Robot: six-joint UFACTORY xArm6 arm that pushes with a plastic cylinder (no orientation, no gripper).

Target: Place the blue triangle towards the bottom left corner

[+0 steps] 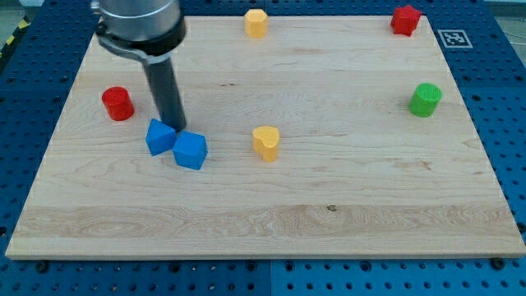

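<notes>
The blue triangle (pixel 159 136) lies left of the board's middle, touching the blue cube (pixel 191 150) on its right. My tip (pixel 175 129) stands just above the two, at the triangle's upper right edge and against the cube's top corner. The rod rises from there towards the view's top left and hides the top left corner of the board.
A red cylinder (pixel 117 103) stands left of the rod. A yellow heart block (pixel 266 141) lies mid-board. A yellow block (pixel 256 22) sits at the top edge, a red star (pixel 404 19) at the top right, a green cylinder (pixel 426 99) at the right.
</notes>
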